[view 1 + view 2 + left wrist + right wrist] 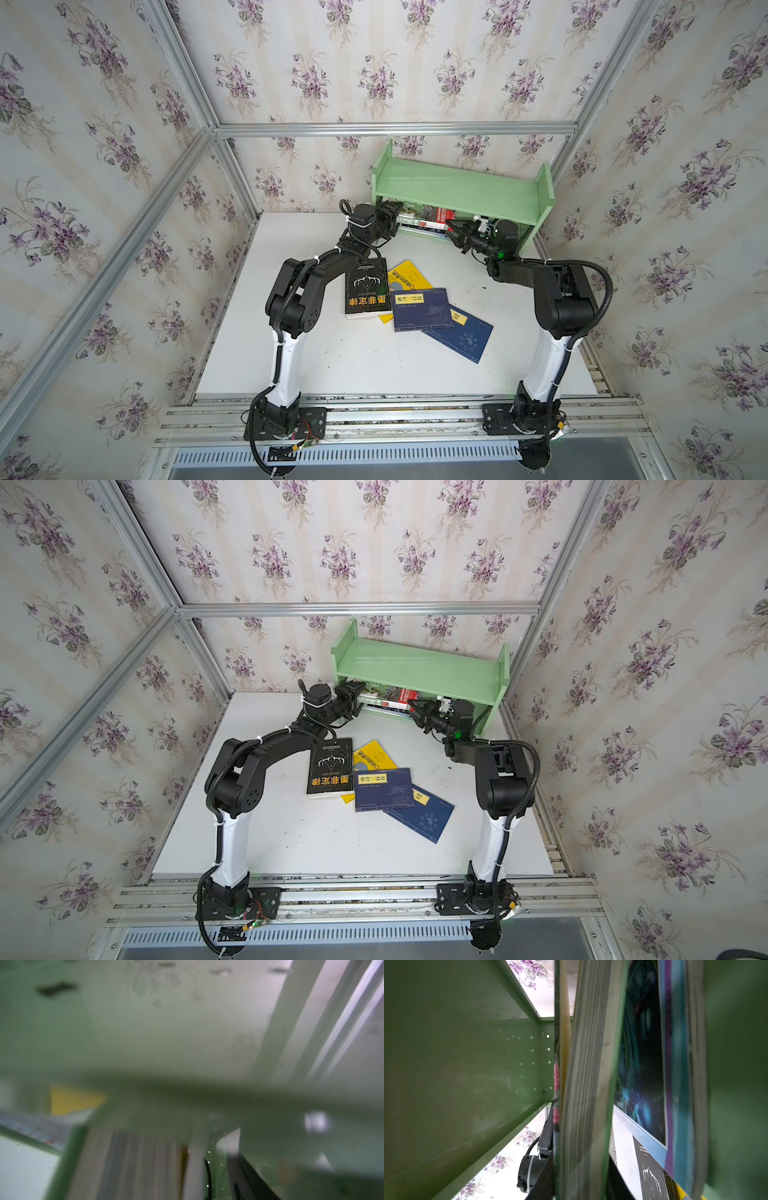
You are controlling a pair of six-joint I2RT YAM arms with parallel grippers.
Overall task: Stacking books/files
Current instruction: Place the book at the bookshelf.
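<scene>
Two books lie stacked in the lower tier of the pale green shelf [457, 189]. The green plant-photo book with a red band [419, 216] is on top, and the white book with the teal sci-fi cover [430, 234] is under it. My right gripper [451, 228] is at their right end, shut on the green book's page block [583, 1084]. The sci-fi cover [643, 1064] shows beside it. My left gripper [395, 218] is at the stack's left end. The left wrist view is blurred, so its jaws cannot be read.
On the white table [332, 357] lie a black book with gold characters [368, 286], a yellow book [409, 274] and two overlapping navy books [422, 309] [461, 336]. The shelf stands against the back wall at the right. Flowered walls close in three sides.
</scene>
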